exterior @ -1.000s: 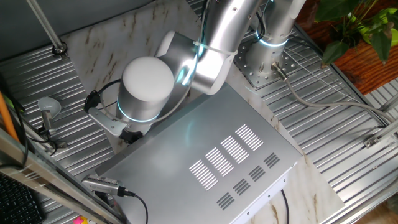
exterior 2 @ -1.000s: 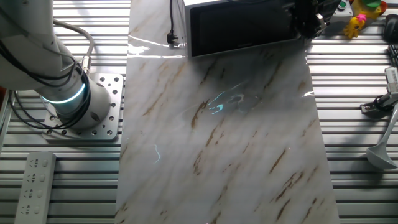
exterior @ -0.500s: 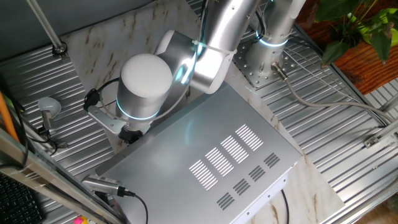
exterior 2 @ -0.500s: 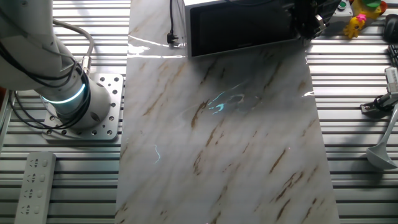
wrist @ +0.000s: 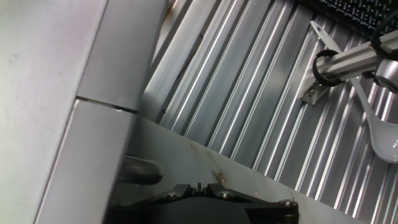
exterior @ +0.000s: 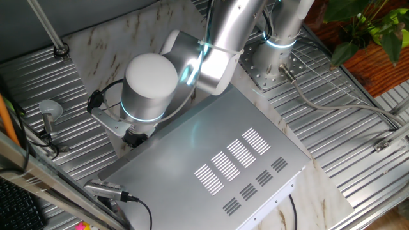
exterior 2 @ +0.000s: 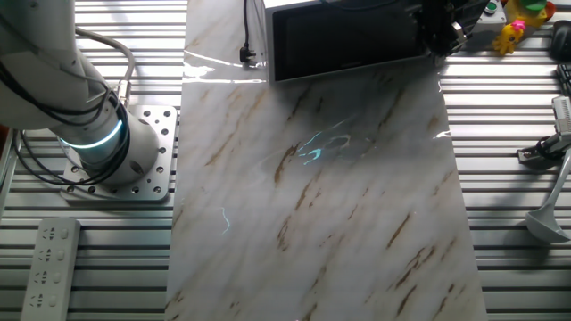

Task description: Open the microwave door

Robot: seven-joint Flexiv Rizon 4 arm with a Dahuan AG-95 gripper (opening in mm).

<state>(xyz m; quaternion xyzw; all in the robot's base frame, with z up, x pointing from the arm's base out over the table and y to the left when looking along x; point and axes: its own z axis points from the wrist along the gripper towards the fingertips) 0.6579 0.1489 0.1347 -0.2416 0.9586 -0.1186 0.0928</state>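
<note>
The microwave (exterior: 217, 160) is a large silver box with vent slots on top. In the other fixed view its black glassy door (exterior 2: 343, 37) faces the marble board and looks flush with the front. My gripper (exterior 2: 437, 31) is at the door's right end, dark and hard to make out. In the one fixed view the arm's white wrist (exterior: 151, 86) covers it at the microwave's front corner. In the hand view the gripper (wrist: 199, 188) shows its fingertips together, beside the grey microwave side (wrist: 56, 93), where a seam runs between two panels. Nothing shows between the fingertips.
A marble board (exterior 2: 339, 205) lies in front of the door. The arm's base (exterior 2: 107, 152) and a power strip are to its left. A plug and cable (exterior 2: 250, 55) sit by the door's left end. A ladle (exterior 2: 546, 223) and an aluminium bar (wrist: 354, 59) lie on the ribbed table.
</note>
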